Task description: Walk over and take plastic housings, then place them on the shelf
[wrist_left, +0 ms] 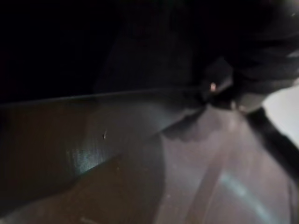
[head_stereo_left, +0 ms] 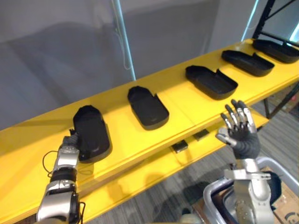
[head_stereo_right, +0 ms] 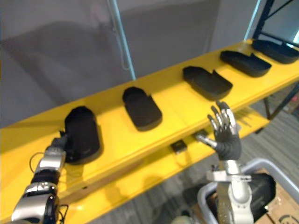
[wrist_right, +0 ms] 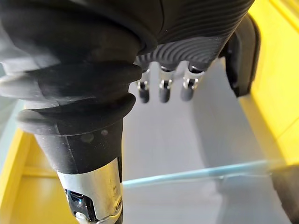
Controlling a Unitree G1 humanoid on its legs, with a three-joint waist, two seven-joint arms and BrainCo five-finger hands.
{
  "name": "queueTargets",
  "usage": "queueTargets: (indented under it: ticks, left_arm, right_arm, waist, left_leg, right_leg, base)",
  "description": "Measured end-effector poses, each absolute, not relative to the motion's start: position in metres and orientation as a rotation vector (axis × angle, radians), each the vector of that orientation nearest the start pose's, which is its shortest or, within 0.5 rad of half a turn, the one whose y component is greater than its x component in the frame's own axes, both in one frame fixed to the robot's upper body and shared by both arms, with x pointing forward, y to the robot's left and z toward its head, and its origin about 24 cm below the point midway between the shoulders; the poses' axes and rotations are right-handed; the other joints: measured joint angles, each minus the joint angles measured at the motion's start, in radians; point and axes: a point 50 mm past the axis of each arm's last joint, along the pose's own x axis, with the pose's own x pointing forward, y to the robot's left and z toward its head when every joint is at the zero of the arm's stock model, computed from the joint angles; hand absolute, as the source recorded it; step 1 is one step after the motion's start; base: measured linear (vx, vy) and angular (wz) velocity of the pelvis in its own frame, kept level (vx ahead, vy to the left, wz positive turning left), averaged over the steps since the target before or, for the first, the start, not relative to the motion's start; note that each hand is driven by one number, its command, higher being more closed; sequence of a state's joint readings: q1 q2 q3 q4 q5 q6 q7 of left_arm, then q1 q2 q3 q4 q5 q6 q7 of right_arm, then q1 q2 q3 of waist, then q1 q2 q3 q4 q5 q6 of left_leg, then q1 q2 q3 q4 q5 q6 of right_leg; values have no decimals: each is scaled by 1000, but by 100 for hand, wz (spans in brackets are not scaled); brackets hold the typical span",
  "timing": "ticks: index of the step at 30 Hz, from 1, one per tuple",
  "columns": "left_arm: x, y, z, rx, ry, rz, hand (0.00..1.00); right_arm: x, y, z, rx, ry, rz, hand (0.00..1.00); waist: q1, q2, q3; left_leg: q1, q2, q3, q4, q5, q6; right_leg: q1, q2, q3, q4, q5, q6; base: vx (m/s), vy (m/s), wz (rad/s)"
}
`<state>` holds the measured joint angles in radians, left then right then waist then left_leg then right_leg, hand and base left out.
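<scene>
Several black plastic housings lie in a row on the yellow shelf [head_stereo_left: 187,109]. The leftmost housing [head_stereo_left: 91,133] lies open side up, and my left hand [head_stereo_left: 69,145] rests against its near left edge. Its grip is hidden against the black plastic, and the left wrist view is dark. To the right lie a second housing [head_stereo_left: 147,107], a third housing [head_stereo_left: 210,81] and more towards the far right end. My right hand [head_stereo_left: 239,127] is raised in front of the shelf edge, open with fingers spread, holding nothing.
A lower yellow shelf board [head_stereo_left: 154,170] carries two small black parts [head_stereo_left: 180,147]. A grey bin [head_stereo_left: 216,198] with dark contents stands at the bottom right, beside a cardboard box [head_stereo_left: 286,210]. A dark rack frame [head_stereo_left: 267,18] rises at the upper right. A grey wall backs the shelf.
</scene>
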<state>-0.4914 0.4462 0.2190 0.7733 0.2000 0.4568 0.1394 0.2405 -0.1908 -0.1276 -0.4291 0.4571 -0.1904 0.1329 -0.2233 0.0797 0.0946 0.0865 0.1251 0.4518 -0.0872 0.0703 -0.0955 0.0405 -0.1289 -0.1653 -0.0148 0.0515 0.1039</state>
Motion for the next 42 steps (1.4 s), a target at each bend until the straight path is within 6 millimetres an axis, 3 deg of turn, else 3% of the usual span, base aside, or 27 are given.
queueTargets:
  ticks: [9,17,20,21,26,35,42]
  left_arm:
    - [295,338,28,473,684,576,100]
    - [289,341,18,427,735,585,100]
    - [285,346,15,433,764,596,100]
    - [284,347,16,438,766,599,0]
    - [281,357,20,422,758,625,0]
    - [283,358,22,415,712,663,0]
    - [295,359,41,436,562,710,0]
  right_arm:
    - [194,-212,118,156,-430,40,0]
    - [193,-213,117,149,-415,43,0]
    - [193,-215,117,125,-403,55,0]
    - [193,-215,118,124,-403,56,0]
    - [193,-216,118,119,-405,56,0]
    - [194,-217,120,99,-403,66,0]
    - [193,-216,120,115,-408,90,0]
  waist:
    - [-12,0,-6]
    - [-12,-4,-10]
    - [-13,-17,-17]
    - [-13,-21,-19]
    - [-14,-39,-30]
    - [-14,-40,-30]
    - [-14,-41,-30]
  left_leg:
    - [1,6,22,0,4,-2]
    - [1,5,25,0,6,-1]
    - [1,5,27,-1,6,-1]
    - [1,5,27,-1,6,-1]
    - [1,5,27,-1,6,-1]
    - [1,4,27,-1,6,-1]
    - [0,-1,25,-1,6,0]
  right_leg:
    - [-5,7,15,-13,14,-2]
    - [-8,6,28,-16,17,1]
    - [-10,6,31,-17,17,1]
    - [-10,6,31,-17,17,0]
    - [-11,3,32,-17,17,0]
    - [-11,-5,32,-17,17,0]
    - [-11,1,30,-16,17,1]
  base:
    - [-10,2,-7]
    - [0,3,-2]
    - [2,3,-1]
    - [0,0,0]
    - [0,0,0]
    - [0,0,0]
    - [0,0,0]
